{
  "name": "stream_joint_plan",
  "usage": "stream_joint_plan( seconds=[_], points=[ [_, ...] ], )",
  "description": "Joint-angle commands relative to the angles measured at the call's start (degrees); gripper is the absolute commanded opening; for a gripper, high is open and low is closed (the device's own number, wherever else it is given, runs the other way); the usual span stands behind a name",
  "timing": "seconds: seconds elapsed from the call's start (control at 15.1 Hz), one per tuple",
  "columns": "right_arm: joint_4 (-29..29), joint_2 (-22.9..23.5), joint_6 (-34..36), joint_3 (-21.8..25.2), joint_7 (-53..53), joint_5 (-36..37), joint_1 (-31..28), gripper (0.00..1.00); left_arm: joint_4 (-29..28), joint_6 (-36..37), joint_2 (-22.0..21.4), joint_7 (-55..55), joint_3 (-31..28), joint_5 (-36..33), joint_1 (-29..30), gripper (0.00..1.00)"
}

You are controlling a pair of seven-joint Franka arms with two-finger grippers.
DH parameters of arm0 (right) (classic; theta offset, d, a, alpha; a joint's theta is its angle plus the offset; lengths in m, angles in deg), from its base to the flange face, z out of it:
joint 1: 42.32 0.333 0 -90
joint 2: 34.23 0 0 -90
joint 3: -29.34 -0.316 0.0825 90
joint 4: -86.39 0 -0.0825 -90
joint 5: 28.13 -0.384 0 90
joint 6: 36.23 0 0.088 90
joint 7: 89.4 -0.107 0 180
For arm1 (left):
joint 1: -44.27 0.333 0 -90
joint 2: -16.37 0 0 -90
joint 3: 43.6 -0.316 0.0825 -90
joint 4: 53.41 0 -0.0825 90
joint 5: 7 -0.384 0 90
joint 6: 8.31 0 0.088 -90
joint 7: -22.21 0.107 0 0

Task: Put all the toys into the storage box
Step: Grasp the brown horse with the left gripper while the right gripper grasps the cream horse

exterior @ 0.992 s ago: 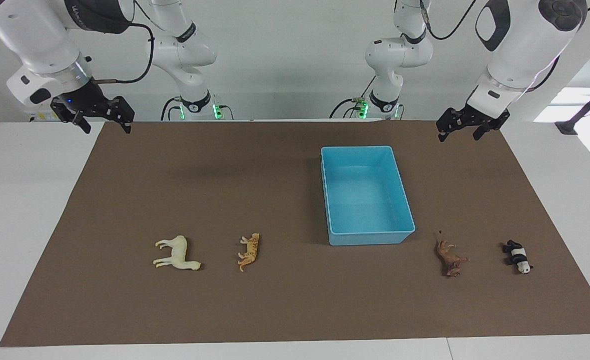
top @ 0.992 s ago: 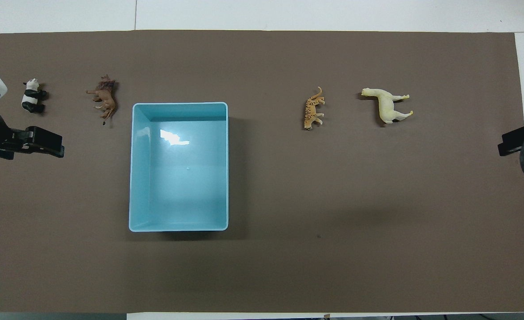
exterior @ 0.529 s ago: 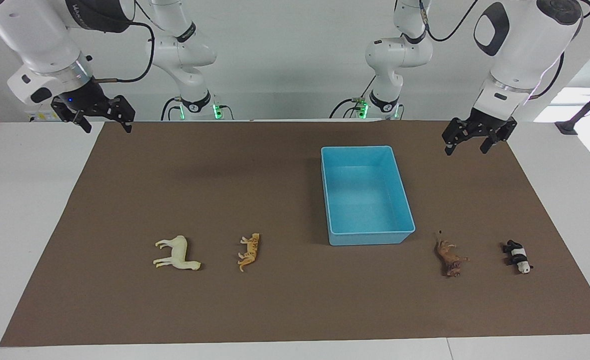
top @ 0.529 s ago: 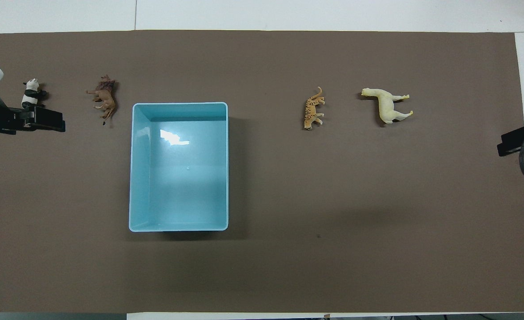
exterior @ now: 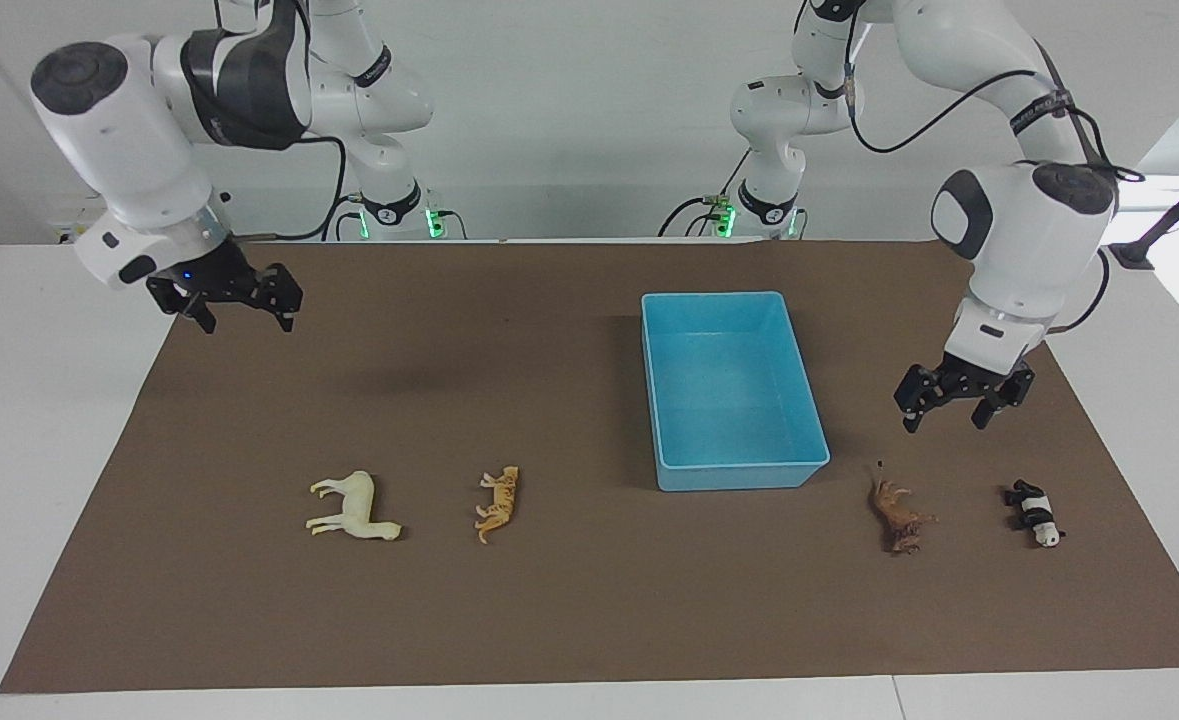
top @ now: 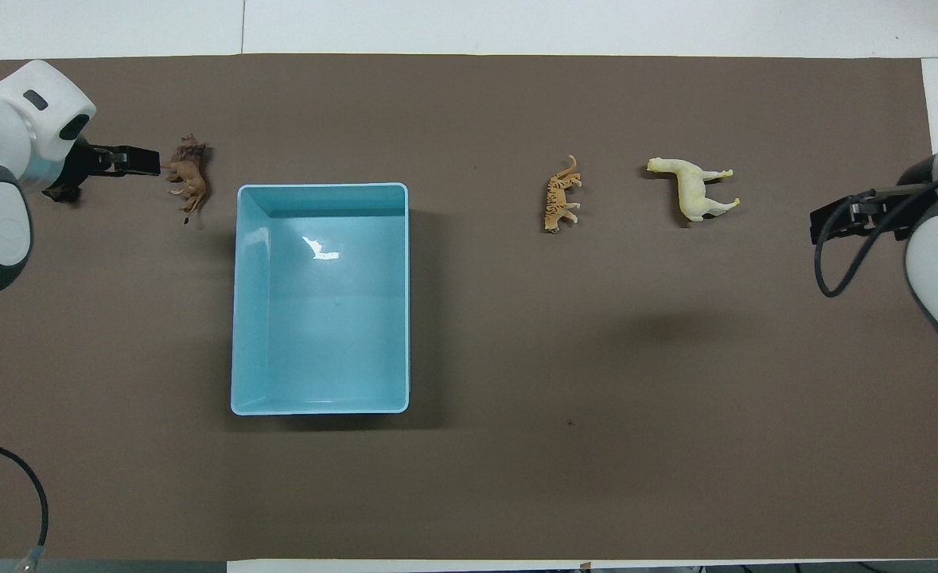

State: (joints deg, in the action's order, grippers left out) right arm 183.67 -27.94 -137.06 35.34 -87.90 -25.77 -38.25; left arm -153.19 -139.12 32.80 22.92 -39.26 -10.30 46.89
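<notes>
The light blue storage box (exterior: pixel 739 474) (top: pixel 251 302) stands empty on the brown mat. The brown lion (exterior: pixel 899 516) (top: pixel 188 177) and the panda (exterior: pixel 1035 512) lie toward the left arm's end, farther from the robots than the box. The cream horse (exterior: pixel 354 508) (top: pixel 695 188) and the orange tiger (exterior: pixel 499 502) (top: pixel 560 204) lie toward the right arm's end. My left gripper (exterior: pixel 945 420) (top: pixel 130 160) is open and empty, raised over the mat above the lion and panda; in the overhead view the arm hides the panda. My right gripper (exterior: pixel 247 322) (top: pixel 834 224) is open and empty, raised over the mat's edge.
The brown mat (exterior: pixel 549 610) (top: pixel 596 414) covers most of the white table. The two arm bases stand at the robots' edge of the table. A black cable (top: pixel 7 469) shows at the corner of the overhead view.
My left gripper has swung out and down from the mat's edge to above the lion and panda. My right gripper has moved a little lower and inward over the mat. The toys and box have not moved.
</notes>
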Motion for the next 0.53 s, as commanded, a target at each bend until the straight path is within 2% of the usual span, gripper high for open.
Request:
stream_joint_plan(
  seconds=[0.0, 0.26, 0.46],
  points=[
    [0.02, 4.85, -7.34, -0.2, -1.41, 0.09, -0.3, 1.0, 2.66, -5.23, 6.23, 0.61, 0.32, -0.92, 0.46, 1.0],
    [-0.07, 11.62, -15.44, -0.2, -1.32, 0.1, 2.07, 1.0, 1.87, -12.01, 11.08, 0.35, 0.32, -1.18, 0.72, 1.0],
    [-0.68, 16.11, -20.8, -0.2, -1.4, 0.01, 2.86, 1.0, -1.11, -16.4, 11.79, 0.17, 0.23, -1.18, 0.63, 1.0]
  ],
)
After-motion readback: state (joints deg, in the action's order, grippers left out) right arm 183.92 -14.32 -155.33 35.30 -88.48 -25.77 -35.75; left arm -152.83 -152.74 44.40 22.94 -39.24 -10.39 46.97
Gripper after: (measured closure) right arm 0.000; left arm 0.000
